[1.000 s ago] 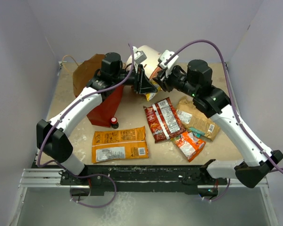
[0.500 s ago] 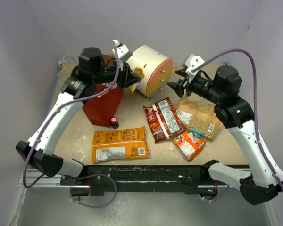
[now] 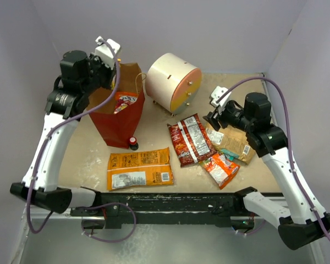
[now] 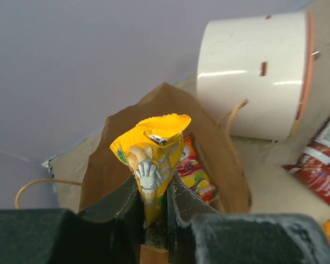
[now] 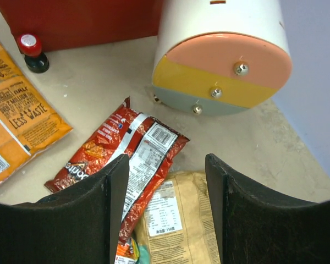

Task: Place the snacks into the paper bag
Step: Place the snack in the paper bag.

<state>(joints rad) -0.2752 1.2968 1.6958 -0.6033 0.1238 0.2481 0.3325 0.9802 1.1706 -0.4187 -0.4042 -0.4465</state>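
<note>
Bench (image 3: 154,129): four packets lie flat, lower centre to right of the top view.

Bag (image 3: 124,124): upright, upper left, mouth open, one packet (image 3: 124,102) already inside. Risk: light and unbraced, so an arm brushing the rim could tip it. The drum (image 3: 173,82) sits just to its right.

Orange packet (image 3: 140,169): lower centre, alone, no hazard noted.

Tan packet (image 3: 231,140) and dark red packet (image 3: 190,139): edges overlap at right. The right pincer (image 5: 166,165) hangs spread and empty above them. Risk: a flat, crinkly film may slip, or a pick may drag its neighbour.

Small red packet (image 3: 221,169): touching the tan one, same risk.

Yellow packet (image 4: 151,154): pinched at its lower end by the left pincer (image 4: 154,192) above the bag mouth. Risk: let go off-centre, it could catch the rim and fall outside.

Bottle (image 3: 133,143): at the bag's foot, easily knocked over.
</note>
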